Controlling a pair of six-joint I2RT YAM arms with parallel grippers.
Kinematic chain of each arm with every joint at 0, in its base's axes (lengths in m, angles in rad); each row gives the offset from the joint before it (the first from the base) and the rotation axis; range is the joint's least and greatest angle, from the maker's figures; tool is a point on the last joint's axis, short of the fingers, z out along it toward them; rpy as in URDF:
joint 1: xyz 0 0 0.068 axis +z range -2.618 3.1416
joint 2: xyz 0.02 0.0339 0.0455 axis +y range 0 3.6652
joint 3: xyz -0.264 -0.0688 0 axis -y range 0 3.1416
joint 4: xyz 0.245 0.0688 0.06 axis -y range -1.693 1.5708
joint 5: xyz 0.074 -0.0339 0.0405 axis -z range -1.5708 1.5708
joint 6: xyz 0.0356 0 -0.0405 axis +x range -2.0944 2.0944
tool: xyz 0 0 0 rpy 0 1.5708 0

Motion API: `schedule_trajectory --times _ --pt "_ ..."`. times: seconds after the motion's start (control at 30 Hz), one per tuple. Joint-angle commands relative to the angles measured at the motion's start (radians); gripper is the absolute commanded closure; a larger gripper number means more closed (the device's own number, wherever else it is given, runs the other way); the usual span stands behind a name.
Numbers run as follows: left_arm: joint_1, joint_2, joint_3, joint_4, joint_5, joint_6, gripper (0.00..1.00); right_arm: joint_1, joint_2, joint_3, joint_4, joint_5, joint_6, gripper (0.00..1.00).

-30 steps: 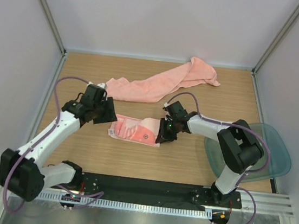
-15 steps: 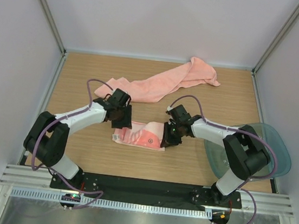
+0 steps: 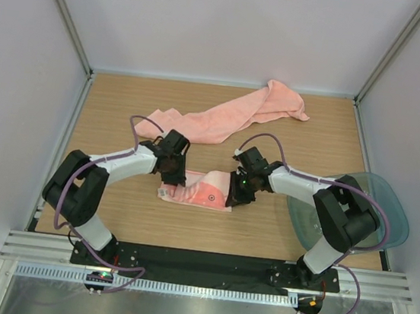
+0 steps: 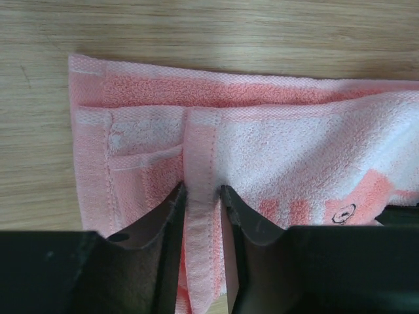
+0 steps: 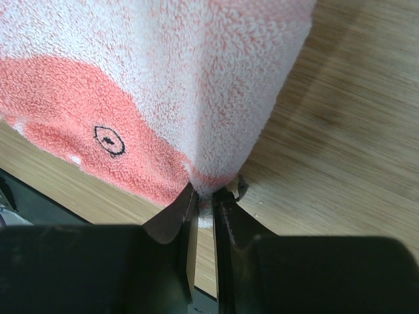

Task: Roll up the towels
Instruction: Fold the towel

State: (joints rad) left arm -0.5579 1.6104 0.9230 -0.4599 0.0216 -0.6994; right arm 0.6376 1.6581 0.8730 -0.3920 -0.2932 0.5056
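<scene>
The smaller striped towel (image 3: 200, 191) lies folded at the table's middle, between both grippers. My left gripper (image 3: 175, 174) is at its left end. In the left wrist view the gripper (image 4: 201, 193) is shut on a raised hem fold of this towel (image 4: 275, 144), with cloth filling the gap between the jaws. My right gripper (image 3: 234, 190) is at the right end. In the right wrist view it (image 5: 204, 191) is shut on a pinched edge of the towel (image 5: 163, 72), which is lifted there. The long plain towel (image 3: 227, 115) lies stretched out behind them, with nothing touching it.
A translucent teal-grey tray (image 3: 388, 219) hangs over the table's right edge, beside the right arm's elbow. The long towel's bunched end (image 3: 284, 101) lies near the back wall. White walls close in the left, right and back sides.
My left arm swung right from the long towel's end to the small towel's left end, and its jaws closed on the hem fold. The right gripper kept its grip and barely moved.
</scene>
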Motion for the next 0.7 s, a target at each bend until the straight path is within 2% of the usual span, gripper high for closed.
schedule_trajectory --times 0.0,0.03,0.07,0.17,0.27,0.67 --pt "-0.005 0.005 -0.003 0.033 -0.014 -0.003 0.73 0.002 0.012 -0.034 -0.071 0.08 -0.035 0.82" --pt "-0.007 0.005 -0.003 0.032 -0.015 -0.003 0.74 0.002 0.014 -0.034 -0.073 0.08 -0.036 0.82" --pt "-0.005 0.005 -0.001 0.032 -0.012 -0.002 0.82 0.001 0.014 -0.034 -0.073 0.08 -0.036 0.82" --pt "-0.005 -0.004 -0.001 0.029 -0.014 0.005 0.93 0.002 0.015 -0.037 -0.07 0.08 -0.036 0.82" --pt "-0.005 -0.029 0.005 0.017 -0.051 0.009 0.98 0.002 0.017 -0.037 -0.073 0.081 -0.036 0.82" --pt "-0.005 -0.115 0.04 -0.082 -0.225 0.069 1.0 0.004 0.023 -0.032 -0.084 0.072 -0.039 0.81"
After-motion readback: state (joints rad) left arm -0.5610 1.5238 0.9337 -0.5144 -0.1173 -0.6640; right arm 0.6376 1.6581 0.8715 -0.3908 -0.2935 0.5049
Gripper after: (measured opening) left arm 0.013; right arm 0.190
